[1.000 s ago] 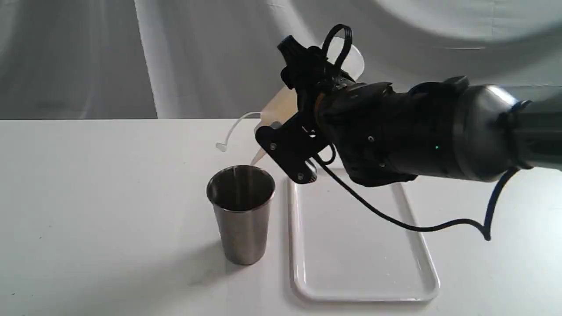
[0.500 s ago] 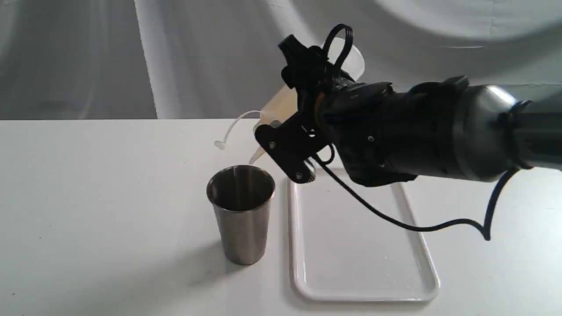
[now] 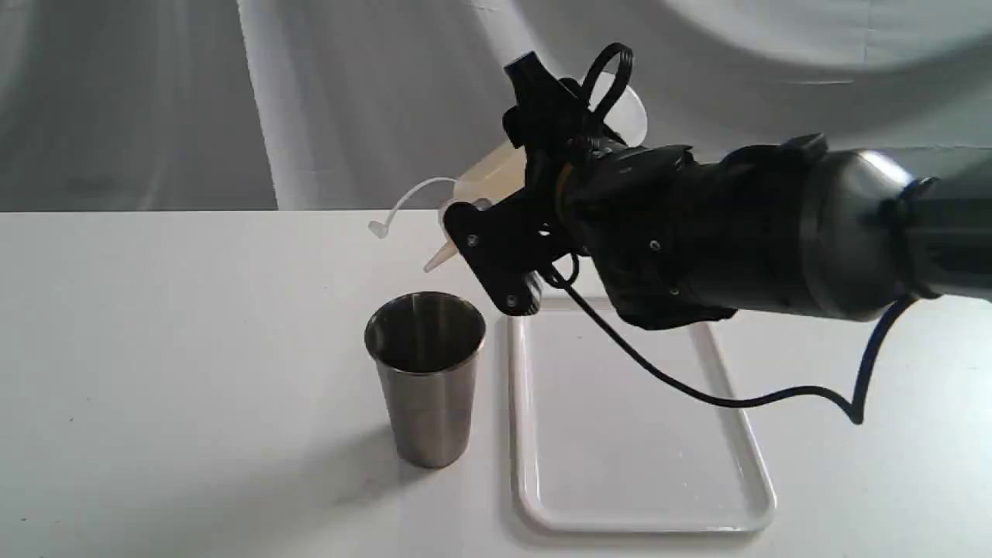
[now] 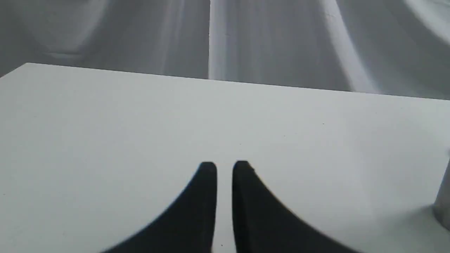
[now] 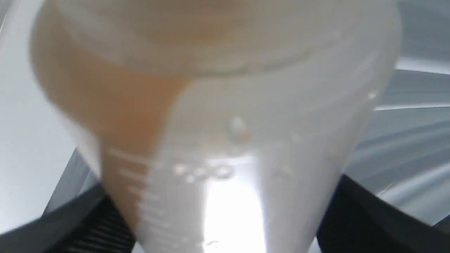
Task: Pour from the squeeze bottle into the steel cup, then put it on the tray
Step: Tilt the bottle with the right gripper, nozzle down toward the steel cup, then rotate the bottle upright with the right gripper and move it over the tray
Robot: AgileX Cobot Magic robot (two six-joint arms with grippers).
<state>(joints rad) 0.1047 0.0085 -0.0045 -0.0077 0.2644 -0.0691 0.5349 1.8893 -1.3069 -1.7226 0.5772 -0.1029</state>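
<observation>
aloft, tilted squeeze bottle (image 3: 484, 178) in right gripper (image 3: 502, 159); steel cup (image 3: 426, 372) beside tray (image 3: 635, 434)

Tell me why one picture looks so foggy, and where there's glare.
Right wrist view: the bottle fills the frame, blurred, and a glare streak runs down it. Exterior view: sharp, the cup throwing a soft shadow leftward. Left wrist view: no glare.
</observation>
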